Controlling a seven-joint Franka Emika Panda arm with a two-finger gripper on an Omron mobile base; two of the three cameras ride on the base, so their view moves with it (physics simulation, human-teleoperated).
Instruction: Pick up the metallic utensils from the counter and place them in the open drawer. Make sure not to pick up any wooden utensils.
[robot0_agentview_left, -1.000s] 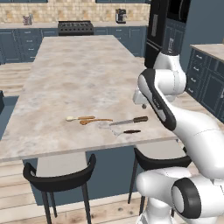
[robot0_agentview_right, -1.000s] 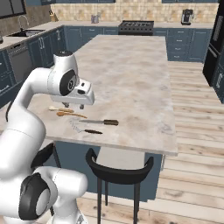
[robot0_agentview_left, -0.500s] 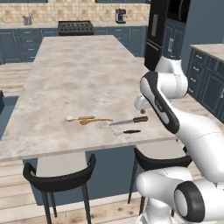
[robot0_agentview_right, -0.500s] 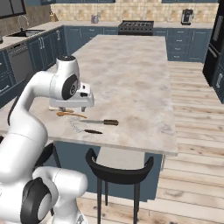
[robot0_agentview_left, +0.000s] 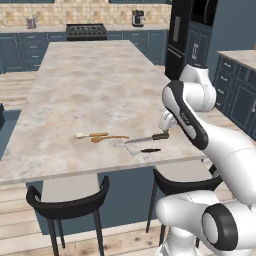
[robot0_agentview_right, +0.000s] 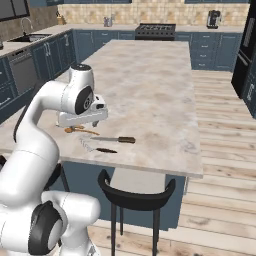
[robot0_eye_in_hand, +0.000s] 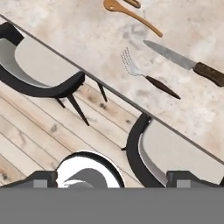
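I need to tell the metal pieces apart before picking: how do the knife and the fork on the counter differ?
The knife is longer, with a plain pointed steel blade; the fork is shorter and thinner, ending in tines. The knife's handle is thick and brown, the fork's slim and darker. The fork lies nearer the counter edge. Both lie flat, untouched.

Kitchen surroundings

Dark blue cabinets (robot0_agentview_right: 30, 70) and a tan tiled backsplash (robot0_agentview_left: 90, 12) were seen behind a black stove (robot0_agentview_left: 86, 31); black stools (robot0_agentview_right: 134, 192) were placed on pale plank flooring (robot0_agentview_right: 220, 200).
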